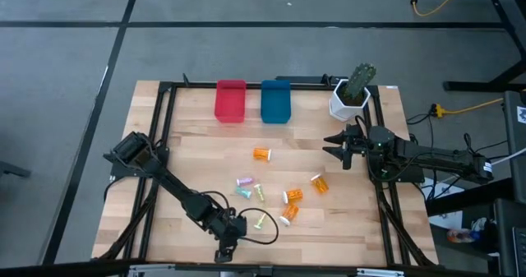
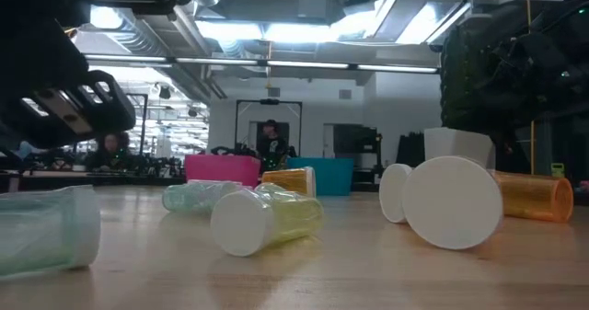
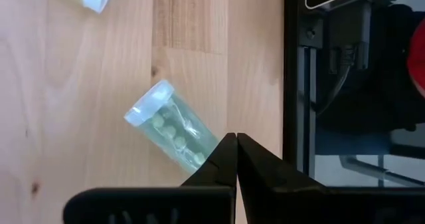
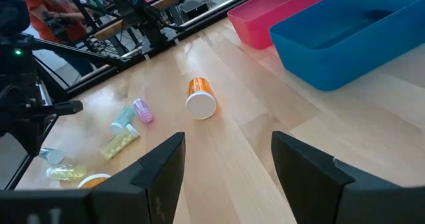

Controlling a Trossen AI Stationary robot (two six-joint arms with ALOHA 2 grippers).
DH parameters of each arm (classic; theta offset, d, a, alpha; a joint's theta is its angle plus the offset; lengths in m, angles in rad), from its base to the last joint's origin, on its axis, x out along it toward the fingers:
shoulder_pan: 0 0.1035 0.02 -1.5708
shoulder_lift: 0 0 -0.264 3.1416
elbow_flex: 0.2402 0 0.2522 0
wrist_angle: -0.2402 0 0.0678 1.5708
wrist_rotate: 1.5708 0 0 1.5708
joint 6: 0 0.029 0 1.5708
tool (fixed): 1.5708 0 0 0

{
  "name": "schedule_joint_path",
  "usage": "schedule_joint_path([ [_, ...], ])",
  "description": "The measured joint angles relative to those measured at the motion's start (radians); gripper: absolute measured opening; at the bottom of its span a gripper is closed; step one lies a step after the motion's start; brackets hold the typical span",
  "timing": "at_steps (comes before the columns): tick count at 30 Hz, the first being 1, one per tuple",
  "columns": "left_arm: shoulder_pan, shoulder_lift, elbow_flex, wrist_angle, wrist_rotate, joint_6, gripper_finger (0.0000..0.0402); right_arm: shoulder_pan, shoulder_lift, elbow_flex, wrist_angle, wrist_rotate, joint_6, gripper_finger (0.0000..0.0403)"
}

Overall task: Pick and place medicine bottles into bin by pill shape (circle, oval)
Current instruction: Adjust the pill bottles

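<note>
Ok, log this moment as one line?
left gripper shut, empty, beside teal bottle | right gripper open, near blue bin | bottles loose

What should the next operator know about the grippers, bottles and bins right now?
Left gripper: shut, empty, low at the table's near edge, tips beside a greenish bottle lying on its side.
Right gripper: open, empty, hovering near the cactus pot, facing the bins.
Bottles: all lying loose mid-table; one orange bottle lies nearest the bins, the rest are clustered closer to the near edge.
Done: nothing visible in the pink bin or blue bin.
Left: sort every bottle by pill shape.
</note>
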Motion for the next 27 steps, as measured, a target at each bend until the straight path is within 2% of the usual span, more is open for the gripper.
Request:
schedule_joint_path([
  [17, 0.042, 0.045, 0.002, -0.06, 0.018, -0.042, 0.0, 0.0, 0.0, 0.0, 0.0, 0.001, -0.003, 0.0225],
  [27, 0.17, 0.044, 0.002, -0.1, 0.054, 0.22, 0.0, 0.0, 0.0, 0.0, 0.0, 0.001, -0.004, 0.0225],
])
